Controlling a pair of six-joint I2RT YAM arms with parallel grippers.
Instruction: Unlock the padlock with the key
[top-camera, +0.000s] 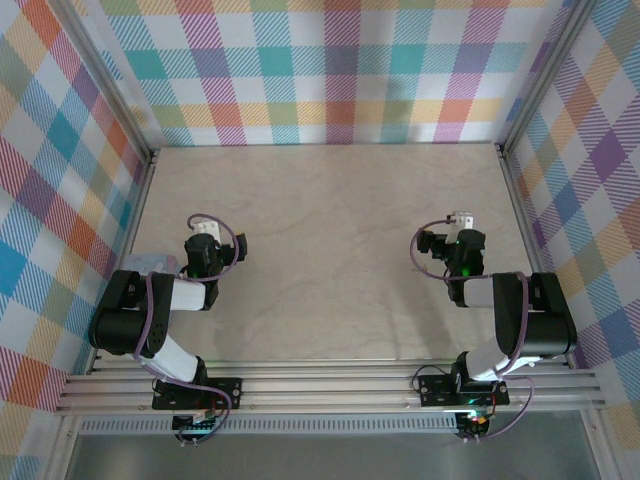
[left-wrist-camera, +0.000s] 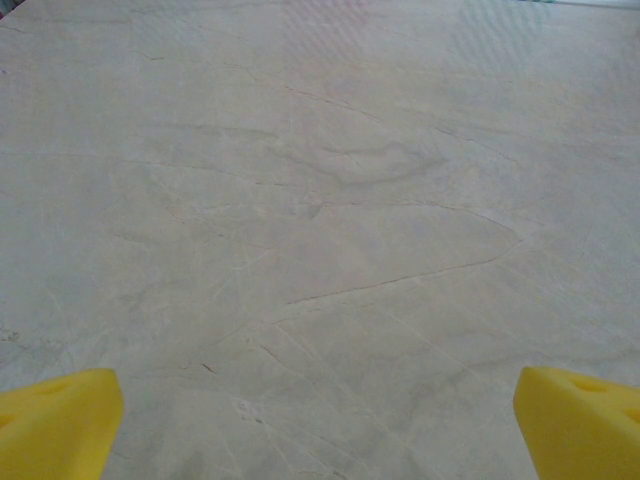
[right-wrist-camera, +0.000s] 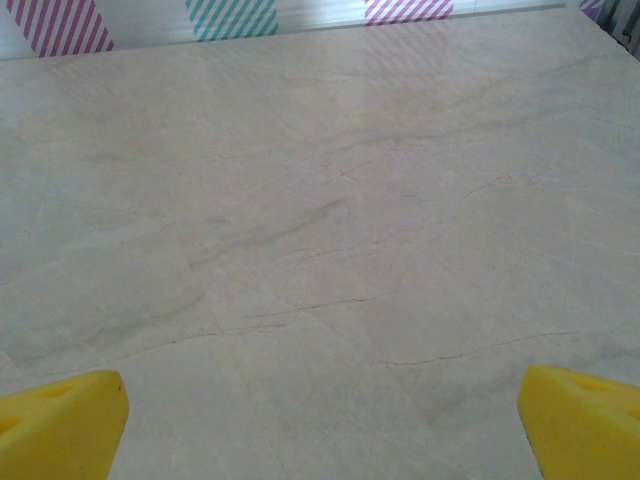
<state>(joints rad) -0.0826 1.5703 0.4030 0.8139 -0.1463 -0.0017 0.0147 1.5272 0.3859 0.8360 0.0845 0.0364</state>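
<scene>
A: The left gripper (left-wrist-camera: 320, 432) and the right gripper (right-wrist-camera: 320, 428) both stand wide apart above the table (top-camera: 330, 210), holding nothing
B: And the padlock, the key?
A: Where they lie, I cannot tell. A pale thing (top-camera: 150, 263) sits half hidden beside the left arm (top-camera: 150, 315); a blind reach could knock it away

yellow fingertips (left-wrist-camera: 58, 425) cropped, pale object (top-camera: 150, 264) half-hidden

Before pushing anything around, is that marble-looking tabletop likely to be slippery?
Probably fairly slick: the tabletop looks smooth and flat, faintly reflecting the striped wall. Its veins look printed, not grooved, so little would likely catch a sliding object.
</scene>
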